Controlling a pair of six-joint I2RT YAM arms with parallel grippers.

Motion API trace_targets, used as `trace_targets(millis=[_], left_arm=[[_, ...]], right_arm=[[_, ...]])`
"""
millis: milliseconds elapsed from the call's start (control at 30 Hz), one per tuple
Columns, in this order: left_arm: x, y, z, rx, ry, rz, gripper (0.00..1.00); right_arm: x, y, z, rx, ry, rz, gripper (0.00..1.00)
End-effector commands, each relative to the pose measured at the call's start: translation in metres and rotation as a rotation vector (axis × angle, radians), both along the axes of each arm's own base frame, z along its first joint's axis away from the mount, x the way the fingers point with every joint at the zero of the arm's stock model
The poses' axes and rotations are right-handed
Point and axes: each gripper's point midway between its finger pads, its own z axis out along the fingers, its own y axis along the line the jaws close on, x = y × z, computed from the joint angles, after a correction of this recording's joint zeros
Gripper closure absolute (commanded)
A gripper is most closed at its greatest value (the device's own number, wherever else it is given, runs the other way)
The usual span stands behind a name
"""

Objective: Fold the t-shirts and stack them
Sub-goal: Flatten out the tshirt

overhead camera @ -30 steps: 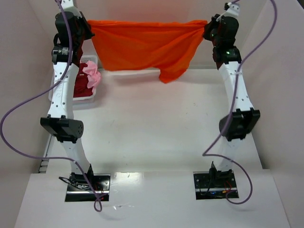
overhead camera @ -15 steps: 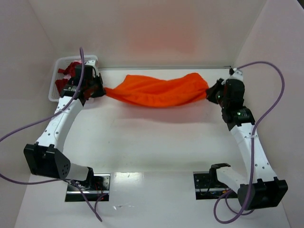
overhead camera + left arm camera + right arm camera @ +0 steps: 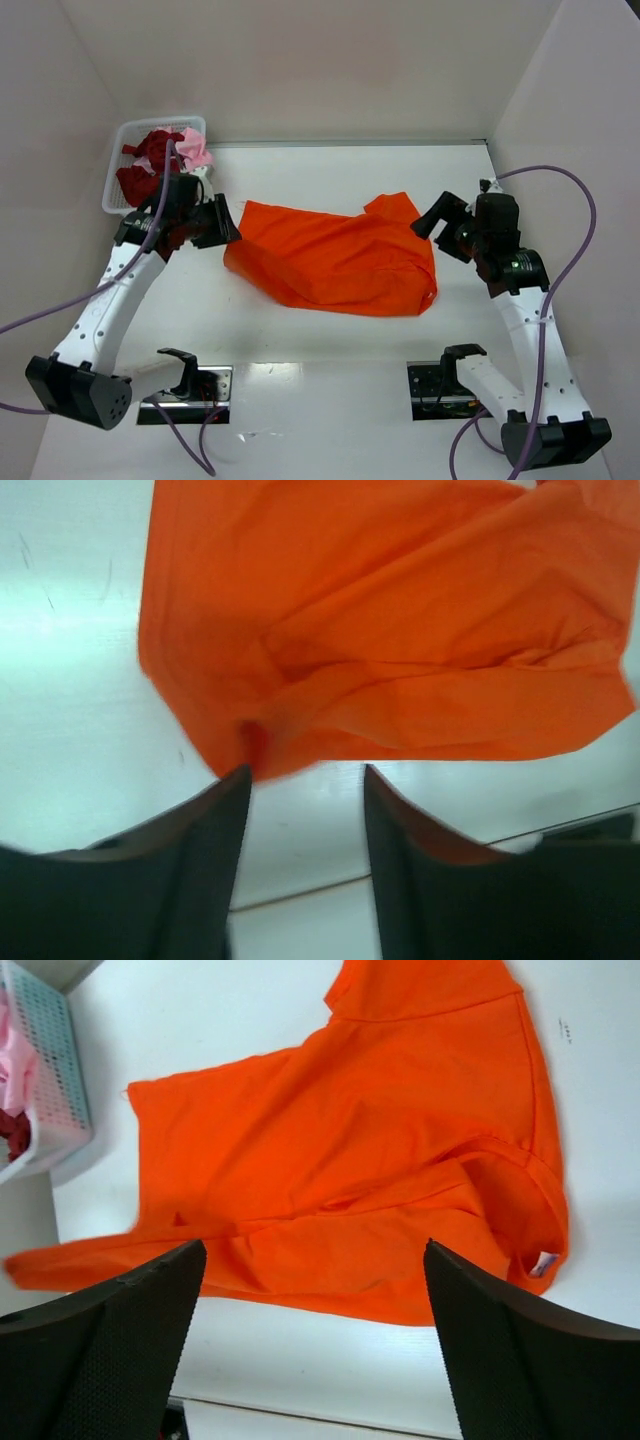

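Observation:
A bright orange t-shirt (image 3: 340,260) lies rumpled and spread mostly on the white table, between the two arms. My left gripper (image 3: 226,224) is open at the shirt's left edge. In the left wrist view only bare table shows between its fingers, and a corner of the orange t-shirt (image 3: 380,630) lies just past the left gripper (image 3: 306,772), by one fingertip. The right gripper (image 3: 442,230) stands wide open at the shirt's right edge. The right wrist view shows the orange t-shirt (image 3: 350,1160) beyond the right gripper (image 3: 315,1248), which holds nothing.
A white mesh basket (image 3: 113,185) sits at the back left corner with a dark red shirt (image 3: 140,172) and a pale pink shirt (image 3: 195,150) in it. The basket (image 3: 55,1080) also shows in the right wrist view. Enclosure walls rise on the left, right and back.
Both grippers held the orange shirt stretched in the air, brought it down to the table, then opened and let go. The shirt now lies loose, mostly on the table, with its left end still falling.

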Motion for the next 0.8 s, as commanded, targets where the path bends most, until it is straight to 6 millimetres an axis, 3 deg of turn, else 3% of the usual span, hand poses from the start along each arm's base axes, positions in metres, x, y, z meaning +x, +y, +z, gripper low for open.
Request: trace_targets(millis=[0,67,100,200,267,367,467,500,567,600,667,700,767], left_arm=[[-0.021,0.003,0.013,-0.023,-0.002,0.023,0.39],[-0.020,0.010,0.020,0.004,-0.025,0.054,0.14],[-0.019,0.010,0.024,0.002,-0.035,0.054,0.10],[-0.015,0.015,0.035,0.015,-0.069,0.076,0.01],[-0.003,0.018,0.043,0.031,-0.114,0.091,0.01],[0.029,0.022,0.048,0.070,-0.157,0.132,0.01],[0.073,0.014,0.041,0.077,-0.181,0.136,0.01],[0.089,0.013,0.019,0.098,-0.138,0.140,0.01],[0.115,0.013,0.015,0.126,-0.155,0.157,0.01],[0.129,0.011,-0.008,0.153,-0.109,0.141,0.01],[0.152,0.009,-0.007,0.177,-0.125,0.131,0.01],[0.163,0.006,-0.027,0.196,-0.082,0.119,0.01],[0.179,0.005,-0.036,0.211,-0.084,0.117,0.01]], right_arm=[[0.006,0.004,0.020,0.021,-0.035,0.022,0.04],[0.018,0.007,0.028,0.029,-0.081,0.031,0.02],[0.026,0.008,0.026,0.029,-0.081,0.031,0.00],[0.053,0.007,0.028,0.033,-0.120,0.010,0.00],[0.066,0.003,0.024,0.016,-0.123,-0.018,0.00],[0.091,-0.006,0.014,-0.017,-0.111,-0.070,0.00],[0.113,-0.006,0.010,-0.012,-0.125,-0.085,0.00],[0.119,-0.005,0.009,-0.002,-0.128,-0.091,0.00],[0.134,-0.004,0.005,-0.003,-0.122,-0.091,0.00],[0.140,-0.004,0.003,-0.003,-0.122,-0.091,0.00],[0.153,-0.005,-0.007,-0.011,-0.103,-0.100,0.00],[0.157,-0.005,-0.006,-0.018,-0.110,-0.095,0.00],[0.165,-0.007,-0.009,-0.034,-0.104,-0.103,0.00]])
